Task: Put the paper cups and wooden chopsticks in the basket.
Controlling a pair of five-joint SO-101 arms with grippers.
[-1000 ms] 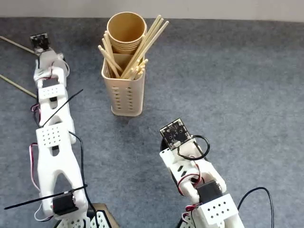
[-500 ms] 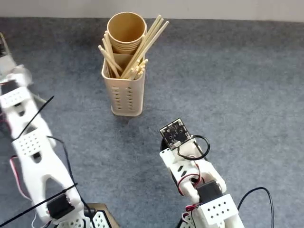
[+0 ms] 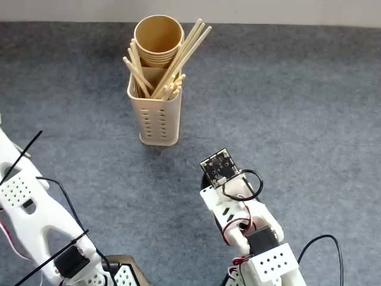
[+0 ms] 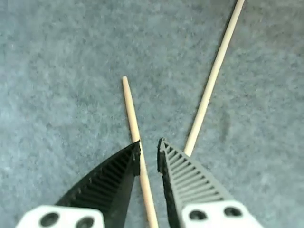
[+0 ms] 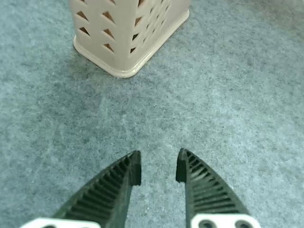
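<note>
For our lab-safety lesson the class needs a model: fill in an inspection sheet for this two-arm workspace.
Surface: grey felt-like mat.
Job's things: beige perforated plastic basket upright, holding stacked tan paper cups and wooden chopsticks; two loose wooden chopsticks lie on the mat.
Clutter: nothing seen.
Grippers: left gripper open, astride one loose chopstick; right gripper open over bare mat near the basket.
Cables: black cables loop along both arms.
Surroundings: pale strip beyond the mat's far edge.
</note>
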